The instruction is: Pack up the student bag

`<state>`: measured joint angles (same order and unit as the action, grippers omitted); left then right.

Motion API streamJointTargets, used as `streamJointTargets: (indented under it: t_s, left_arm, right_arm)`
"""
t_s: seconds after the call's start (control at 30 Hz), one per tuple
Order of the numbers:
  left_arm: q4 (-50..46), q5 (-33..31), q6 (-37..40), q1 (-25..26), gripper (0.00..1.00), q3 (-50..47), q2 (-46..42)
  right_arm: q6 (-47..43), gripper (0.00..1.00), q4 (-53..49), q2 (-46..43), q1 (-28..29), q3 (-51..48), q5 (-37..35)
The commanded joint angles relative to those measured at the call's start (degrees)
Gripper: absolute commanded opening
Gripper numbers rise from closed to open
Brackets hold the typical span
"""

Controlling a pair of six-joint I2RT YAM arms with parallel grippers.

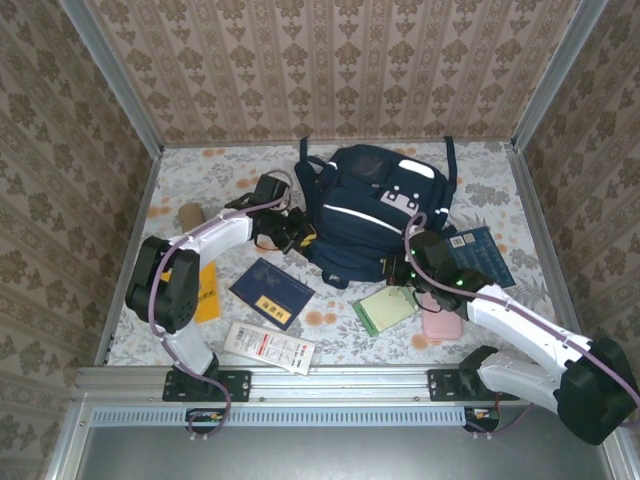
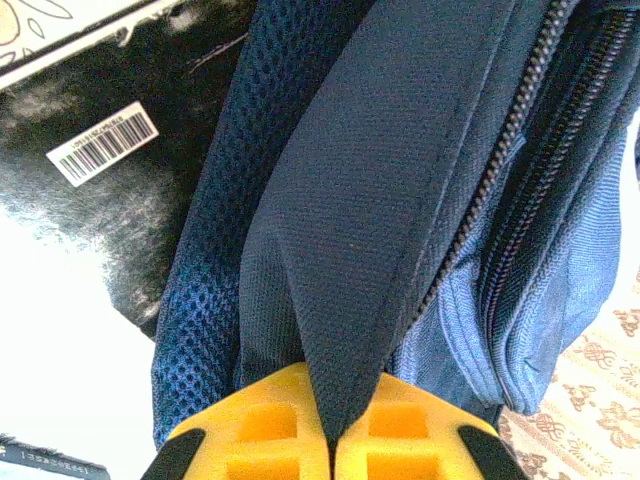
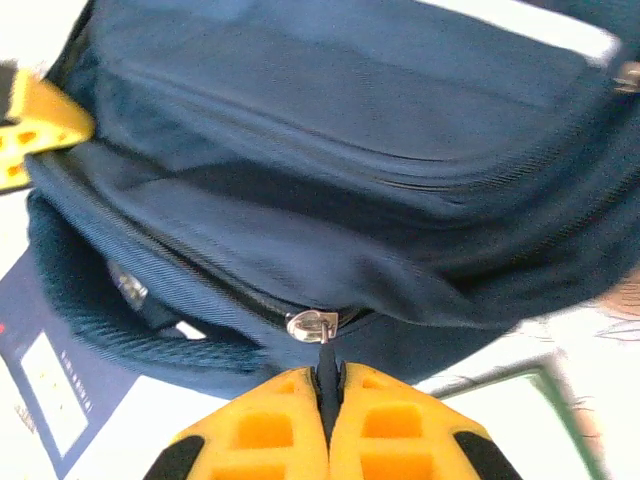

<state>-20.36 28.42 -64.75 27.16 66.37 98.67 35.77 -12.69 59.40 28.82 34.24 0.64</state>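
While both arms reach inward, top external view: the student bag (image 1: 375,200) lies centrally, long axis roughly twelve to six; the left gripper (image 1: 292,233) meets its nine-o'clock edge, the right gripper (image 1: 405,268) its six-o'clock edge. Left wrist view: jaws pinched closed on a fold of the bag's navy fabric. Right wrist view: jaws closed on the zipper pull (image 3: 312,325), bag body spreading toward twelve o'clock.

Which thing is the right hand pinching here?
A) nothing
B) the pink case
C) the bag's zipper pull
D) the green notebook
C: the right hand is shut on the dark pull tab hanging from the silver zipper slider of the student bag.
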Motion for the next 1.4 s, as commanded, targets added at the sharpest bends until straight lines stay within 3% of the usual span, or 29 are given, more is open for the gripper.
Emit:
streamJointTargets:
  t_s: [0.0, 0.33, 0.7, 0.83, 0.9, 1.0, 1.1, 1.17, 1.37]
  left_arm:
    - [0.10, -5.83, 0.32, -4.41, 0.00, -0.50, -3.78]
    - [-1.92, -3.32, 3.93, -5.98, 0.00, -0.40, -6.30]
    - [-5.26, 2.60, 11.49, -5.98, 0.00, -0.05, -8.18]
    - [-10.24, 3.03, 18.25, -5.24, 0.01, 2.43, -8.41]
    - [-13.84, 0.40, 22.76, -4.75, 0.27, 4.38, -9.32]
    - [-19.14, -8.42, 32.68, -1.50, 0.41, 8.82, -11.78]
    - [-21.58, -15.57, 41.56, 5.02, 0.52, 13.21, -12.80]
    - [-22.55, -19.33, 42.32, 7.77, 0.57, 16.05, -11.52]
    - [-25.48, -17.88, 49.33, 15.39, 0.59, 29.71, 0.06]
  right_arm:
    - [-0.99, 0.00, -6.42, -0.98, -7.73, -1.06, -8.52]
    - [0.35, 0.00, 1.20, 8.89, -23.86, 3.29, -2.85]
    - [0.79, 0.00, 5.91, 22.42, -30.00, 11.63, 5.41]
    - [1.34, 0.00, 8.57, 25.84, -31.63, 13.96, 13.12]
    - [1.41, 0.00, 9.60, 25.62, -31.46, 13.81, 15.99]
    - [1.02, 0.00, 11.52, 24.72, -31.24, 12.78, 19.81]
    - [0.50, 0.00, 10.85, 24.63, -30.05, 12.87, 22.85]
    - [0.30, 0.00, 10.59, 24.71, -28.51, 12.61, 24.03]
    - [2.12, 0.00, 11.89, 23.30, -23.96, 10.81, 28.61]
